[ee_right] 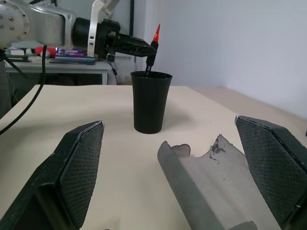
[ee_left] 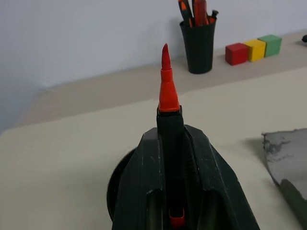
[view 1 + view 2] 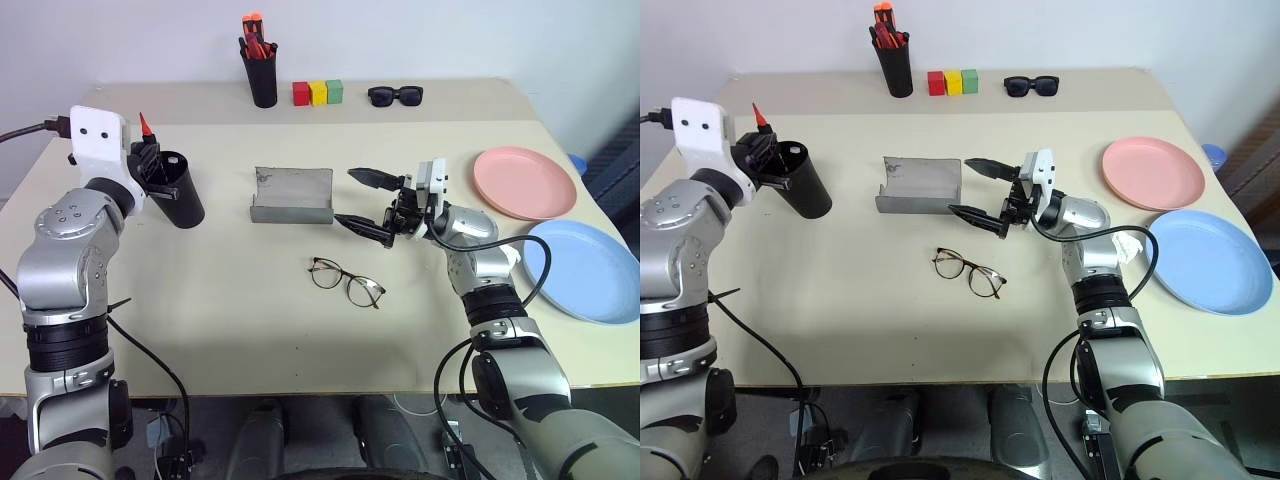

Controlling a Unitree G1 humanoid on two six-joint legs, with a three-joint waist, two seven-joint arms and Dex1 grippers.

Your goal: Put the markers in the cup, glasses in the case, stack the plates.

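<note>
A red marker [image 3: 144, 124] with a black end stands upright in my left gripper [image 3: 150, 165], which is shut on it. Its lower end sits just inside the mouth of the black cup [image 1: 150, 101], which stands at the table's left. My right gripper [image 3: 366, 203] is open and empty, pointing left at the right end of the open grey case [image 3: 292, 195]. The wire-rimmed glasses [image 3: 346, 280] lie on the table in front of the case, just below the right gripper. A pink plate [image 3: 524, 182] and a light blue plate [image 3: 585, 270] lie side by side at the right.
At the back edge stand a black pen holder [image 3: 262, 72] with red-orange markers, three coloured blocks [image 3: 317, 93] and dark sunglasses [image 3: 395, 95]. The table [image 3: 230, 320] is bare along its near side.
</note>
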